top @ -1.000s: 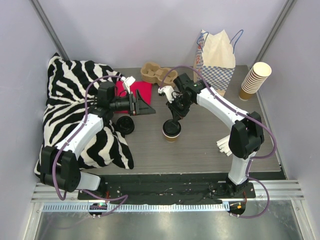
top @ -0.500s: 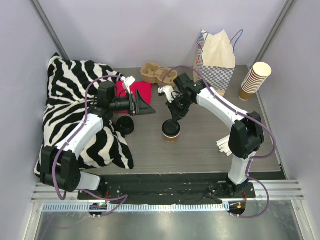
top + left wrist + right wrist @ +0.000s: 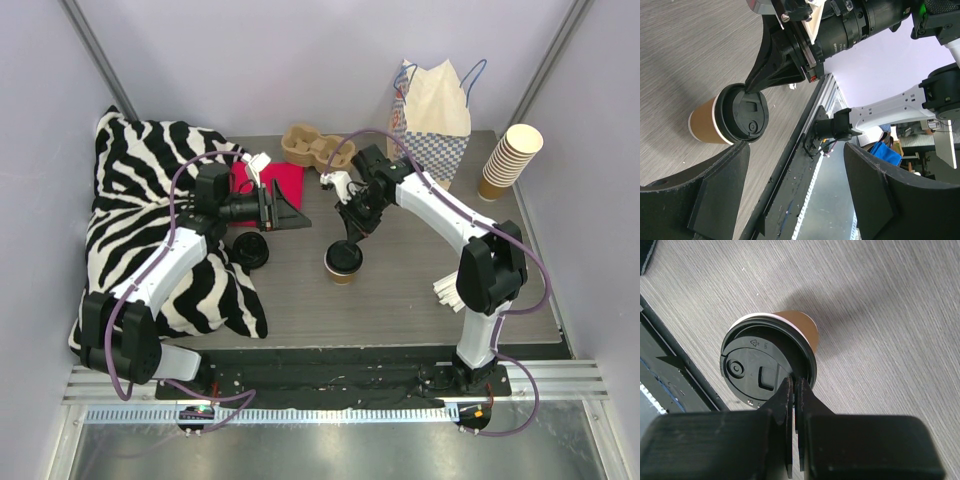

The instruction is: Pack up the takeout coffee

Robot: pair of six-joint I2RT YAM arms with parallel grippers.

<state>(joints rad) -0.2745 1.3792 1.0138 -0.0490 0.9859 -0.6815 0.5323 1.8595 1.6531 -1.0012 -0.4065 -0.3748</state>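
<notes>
The takeout coffee [image 3: 343, 260], a tan paper cup with a black lid, stands upright mid-table. My right gripper [image 3: 347, 241] comes down on it from behind, shut. In the right wrist view its tips [image 3: 794, 382] are pressed together at the near rim of the lid [image 3: 757, 370], with nothing between them. The left wrist view shows the cup [image 3: 735, 117] with the right gripper's tip [image 3: 747, 89] touching the lid's edge. My left gripper [image 3: 298, 221] hovers to the cup's left, pointing right. It is open [image 3: 796, 150] and empty.
A loose black lid [image 3: 249, 249] lies beside the zebra cloth [image 3: 140, 220]. At the back are a red cloth [image 3: 285, 180], a cardboard cup carrier [image 3: 315, 147] and a paper bag [image 3: 432, 115]. A stack of tan cups [image 3: 510, 160] stands far right. White paper items [image 3: 445, 290] lie by the right arm.
The right arm's wrist has edged slightly to the right while its tips stay at the lid. The left arm and the cup have not moved.
</notes>
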